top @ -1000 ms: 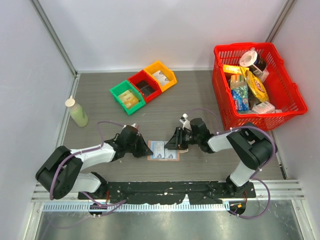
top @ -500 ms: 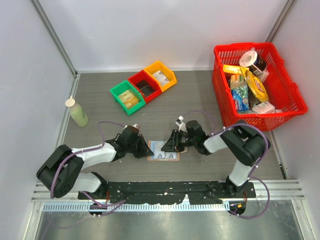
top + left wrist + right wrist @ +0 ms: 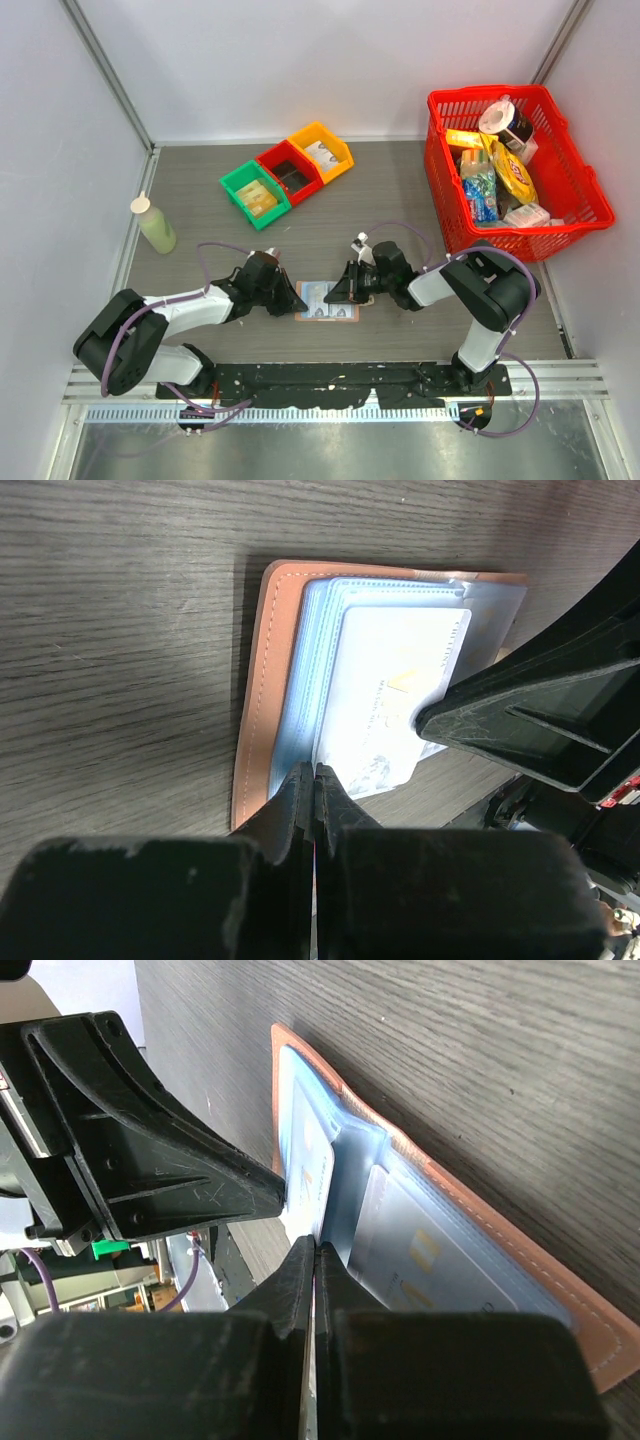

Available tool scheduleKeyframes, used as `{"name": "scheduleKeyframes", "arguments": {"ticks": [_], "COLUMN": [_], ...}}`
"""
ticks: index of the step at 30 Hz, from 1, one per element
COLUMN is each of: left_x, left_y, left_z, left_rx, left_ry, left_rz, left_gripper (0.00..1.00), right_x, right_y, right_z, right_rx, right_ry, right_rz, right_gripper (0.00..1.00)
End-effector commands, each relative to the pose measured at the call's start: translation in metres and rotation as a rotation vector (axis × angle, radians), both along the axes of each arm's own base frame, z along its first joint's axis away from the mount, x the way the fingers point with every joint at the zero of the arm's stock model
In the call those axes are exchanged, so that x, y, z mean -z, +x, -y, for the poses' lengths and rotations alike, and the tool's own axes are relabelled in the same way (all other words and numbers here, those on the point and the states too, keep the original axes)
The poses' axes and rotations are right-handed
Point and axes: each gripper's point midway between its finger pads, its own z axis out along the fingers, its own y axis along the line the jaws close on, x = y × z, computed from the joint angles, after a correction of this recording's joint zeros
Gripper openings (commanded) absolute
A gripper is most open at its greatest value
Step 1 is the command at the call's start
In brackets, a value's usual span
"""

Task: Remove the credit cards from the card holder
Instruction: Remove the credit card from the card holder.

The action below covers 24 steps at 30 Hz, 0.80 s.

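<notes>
The tan card holder [image 3: 345,314] lies spread open on the table between my arms, and pale credit cards [image 3: 320,299] show in its blue-grey sleeves. In the left wrist view its tan rim [image 3: 255,680] frames the sleeves and a whitish card [image 3: 385,680]. My left gripper [image 3: 314,775] is shut, tips at the near edge of that card and sleeve stack. My right gripper [image 3: 316,1250] is shut, tips at the edge of a raised blue sleeve [image 3: 350,1185], with another card [image 3: 430,1260] lying flat beside it. The two grippers face each other across the holder.
Green [image 3: 256,194], red [image 3: 290,172] and yellow [image 3: 322,150] bins stand at the back. A red basket [image 3: 575,190] full of groceries sits at the right. A pale green bottle [image 3: 154,224] stands at the left.
My right gripper has moved a little left, in over the holder. My left gripper has hardly moved. The holder stays in place.
</notes>
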Motion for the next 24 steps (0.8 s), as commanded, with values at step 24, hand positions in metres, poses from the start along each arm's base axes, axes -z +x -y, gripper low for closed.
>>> {"name": "scheduleKeyframes", "arguments": {"ticks": [24], "left_x": [-0.016], "left_y": [0.02], "left_z": [0.026], "left_rx": [0.079], "left_ry": [-0.026], "left_rz": [0.092], "left_gripper": [0.03], "right_x": [-0.001], "right_y": [-0.001], "right_z": [0.006], "right_rx": [-0.071], "right_ry": [0.011], "right_rz": [0.019], "right_gripper": [0.04]}}
